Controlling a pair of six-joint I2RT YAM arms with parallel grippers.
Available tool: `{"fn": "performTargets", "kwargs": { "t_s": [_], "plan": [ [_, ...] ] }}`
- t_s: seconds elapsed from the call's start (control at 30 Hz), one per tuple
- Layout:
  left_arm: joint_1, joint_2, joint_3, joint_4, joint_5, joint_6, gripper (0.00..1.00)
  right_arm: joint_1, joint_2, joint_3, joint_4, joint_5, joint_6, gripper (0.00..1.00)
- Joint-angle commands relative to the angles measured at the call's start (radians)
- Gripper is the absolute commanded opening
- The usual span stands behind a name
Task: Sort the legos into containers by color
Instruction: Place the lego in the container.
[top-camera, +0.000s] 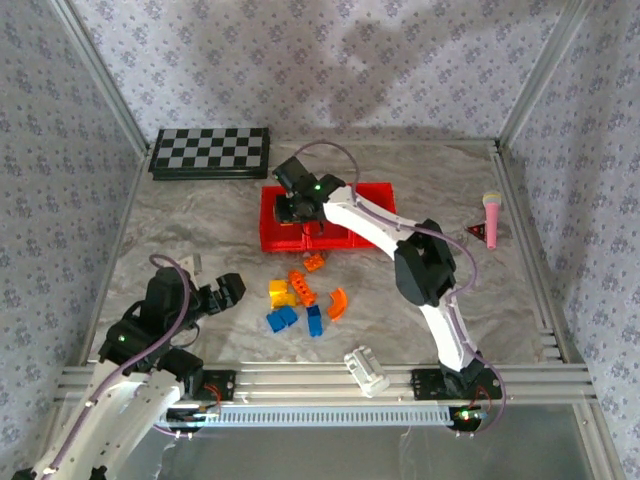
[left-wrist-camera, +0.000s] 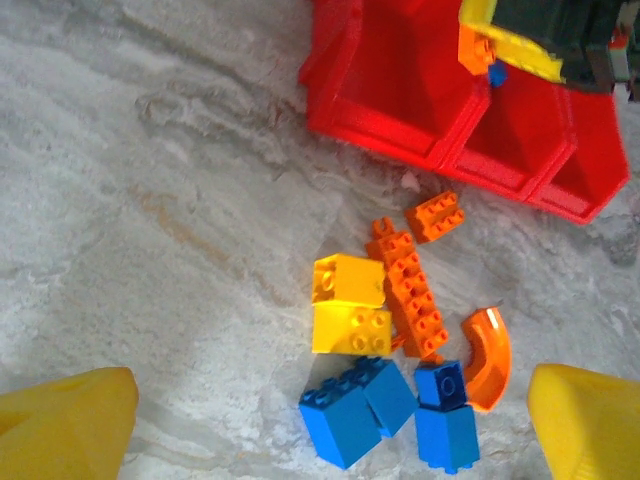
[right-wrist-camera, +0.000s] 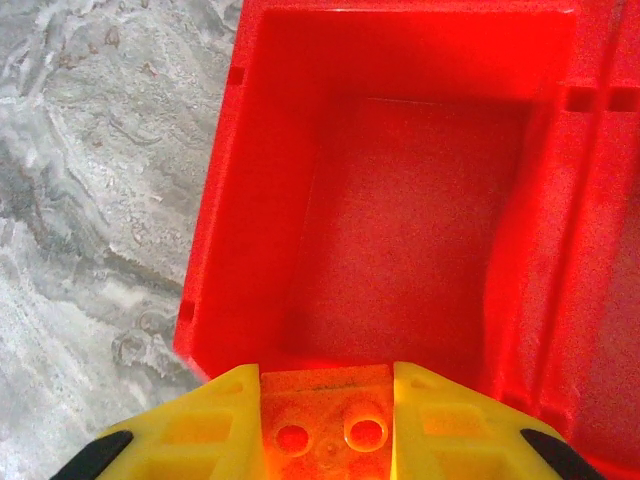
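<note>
Right gripper (top-camera: 300, 207): above the end bin at 9 o'clock of the row; jaws clenched on a brick.
Held brick (right-wrist-camera: 328, 425): orange, two studs showing, between yellow fingers (right-wrist-camera: 215, 425), over that bin's rim.
Bins (top-camera: 268, 238): red, three joined in a row, at 12 o'clock of the pile.
Pile (top-camera: 301, 287): loose legos on the table (top-camera: 180, 220); yellow pair (left-wrist-camera: 350, 305) touching, orange bricks (left-wrist-camera: 415, 300) just beside them, orange curve (left-wrist-camera: 490, 355) at 3 o'clock, blue bricks (left-wrist-camera: 355, 410) at 6 o'clock.
Left gripper (top-camera: 226, 293): at 9 o'clock of the pile, near it; jaws released, wide apart.
Checkerboard (top-camera: 210, 152): 11 o'clock, at the far edge.
Cylinder (top-camera: 366, 370): white, ribbed, 5 o'clock.
Microphone (top-camera: 492, 218): pink, 2 o'clock, well apart.
</note>
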Motion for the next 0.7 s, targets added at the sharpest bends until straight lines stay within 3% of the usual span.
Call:
{"fn": "performTargets", "kwargs": {
  "t_s": [0.0,0.33,0.67],
  "plan": [
    [0.009,-0.004,-0.004,-0.015,0.014,-0.035,1.00,-0.025,0.056,0.075,0.022,-0.088,-0.028,0.28],
    [0.017,0.021,-0.007,0.000,0.011,-0.024,1.00,-0.056,0.176,0.163,0.072,-0.189,-0.014,0.37],
    [0.020,0.028,-0.009,0.007,0.020,-0.017,1.00,-0.041,0.180,0.217,0.004,-0.192,-0.025,0.57]
  ]
}}
